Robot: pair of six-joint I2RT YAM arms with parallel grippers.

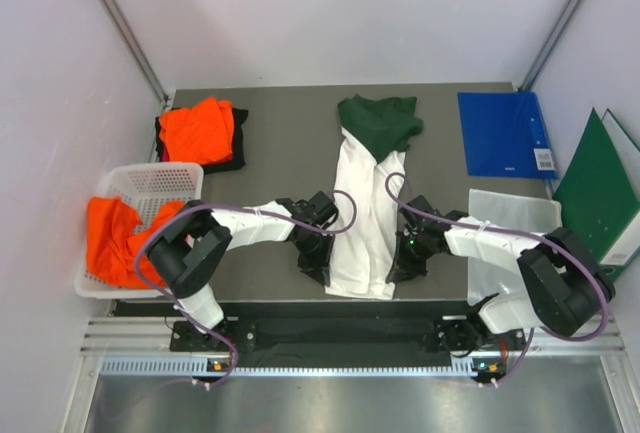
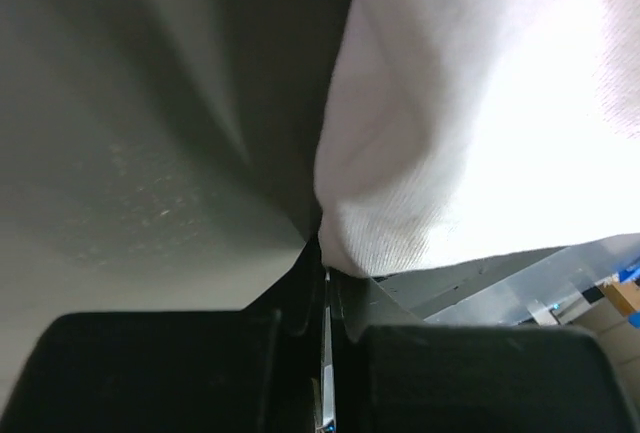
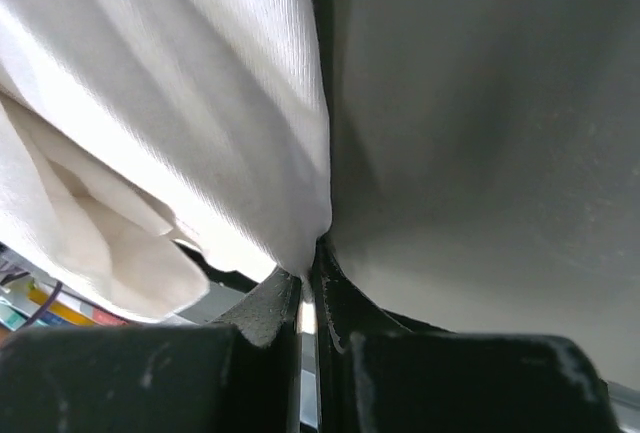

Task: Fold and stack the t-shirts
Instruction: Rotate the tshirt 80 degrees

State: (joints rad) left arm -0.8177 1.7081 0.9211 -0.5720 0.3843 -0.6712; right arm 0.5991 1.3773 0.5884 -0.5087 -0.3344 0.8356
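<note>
The white t-shirt with dark green sleeves [image 1: 362,215] lies as a long narrow strip down the middle of the grey table, green end at the far side. My left gripper [image 1: 318,263] is shut on the shirt's near left edge; the white cloth [image 2: 470,133] is pinched at the fingertips. My right gripper [image 1: 402,261] is shut on its near right edge, cloth [image 3: 190,123] nipped between the tips. An orange t-shirt [image 1: 200,130] lies on dark cloth at the far left. More orange cloth [image 1: 115,238] lies in the white mesh basket [image 1: 160,185].
A blue folder [image 1: 503,133] lies at the far right, a green folder [image 1: 598,188] leans at the right wall, and a clear plastic sheet [image 1: 510,215] lies by the right arm. The table's near edge runs close to both grippers.
</note>
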